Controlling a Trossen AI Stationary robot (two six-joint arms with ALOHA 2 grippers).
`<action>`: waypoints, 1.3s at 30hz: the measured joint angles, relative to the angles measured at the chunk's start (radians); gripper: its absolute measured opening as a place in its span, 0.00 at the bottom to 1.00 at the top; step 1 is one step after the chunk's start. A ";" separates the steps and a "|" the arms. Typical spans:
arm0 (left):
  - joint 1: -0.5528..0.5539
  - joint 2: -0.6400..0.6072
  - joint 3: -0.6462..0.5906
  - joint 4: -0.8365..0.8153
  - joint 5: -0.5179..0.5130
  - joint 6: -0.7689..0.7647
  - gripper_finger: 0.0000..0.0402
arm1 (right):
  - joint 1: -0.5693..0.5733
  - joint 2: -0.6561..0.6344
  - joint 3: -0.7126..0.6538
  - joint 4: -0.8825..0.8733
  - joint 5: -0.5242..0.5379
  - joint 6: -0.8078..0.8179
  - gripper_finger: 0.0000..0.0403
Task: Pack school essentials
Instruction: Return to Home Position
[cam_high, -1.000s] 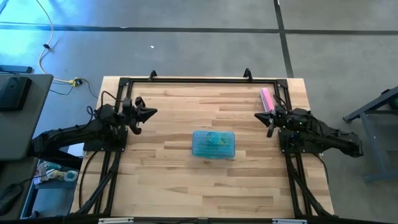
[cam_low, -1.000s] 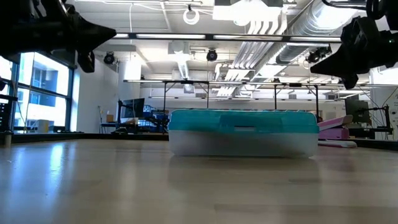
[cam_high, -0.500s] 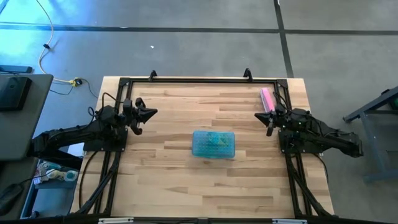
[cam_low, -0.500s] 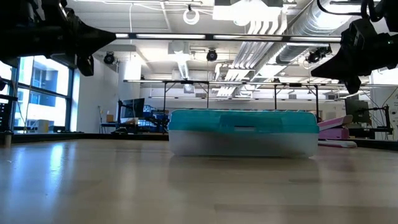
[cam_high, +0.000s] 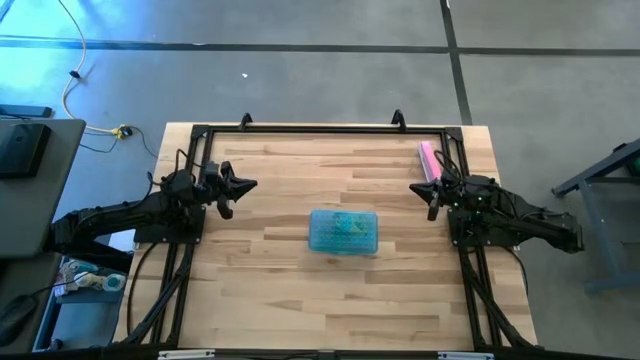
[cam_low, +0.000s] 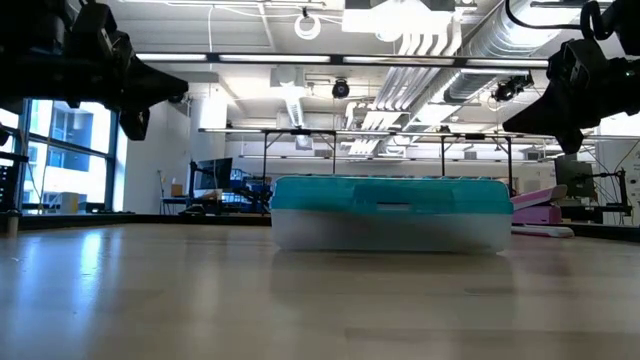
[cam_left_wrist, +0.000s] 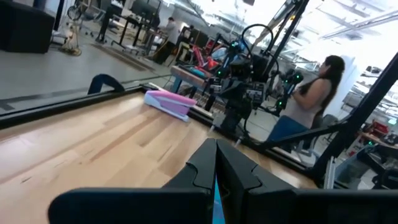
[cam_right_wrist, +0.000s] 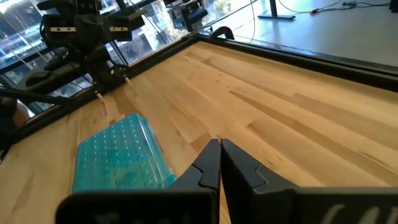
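Observation:
The clear plastic case with the teal lid (cam_high: 343, 231) lies flat on its base at the table's middle, lid shut (cam_low: 390, 212) (cam_right_wrist: 118, 158). Something greenish shows faintly through the lid. No loose scissors, crayon box, pad, pens or eraser is in view. My left gripper (cam_high: 250, 184) (cam_left_wrist: 216, 163) hovers shut over the table's left side, above and left of the case. My right gripper (cam_high: 414, 187) (cam_right_wrist: 220, 157) hovers shut over the right side, pointing toward the case. Both are well above the wood (cam_low: 180, 88) (cam_low: 508, 122).
A pink oblong block (cam_high: 430, 158) (cam_left_wrist: 169, 102) lies flat near the far right corner, just beyond my right gripper. A black frame rail (cam_high: 320, 127) runs round the table's edges. A person (cam_left_wrist: 305, 106) stands beyond the table's right side. Bare wood surrounds the case.
My left gripper has sunk a little and edged toward the table's middle, staying shut. The case and the pink block have kept still.

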 joint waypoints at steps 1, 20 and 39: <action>0.000 0.000 0.000 -0.001 0.000 0.000 0.00 | 0.000 0.000 0.000 0.000 0.000 0.000 0.00; -0.167 -0.177 0.000 -0.015 -0.007 0.000 0.00 | 0.000 0.000 0.000 -0.002 0.000 0.000 0.00; -0.230 -0.285 0.000 -0.015 -0.007 0.000 0.01 | 0.000 0.000 0.000 -0.007 -0.001 0.000 0.00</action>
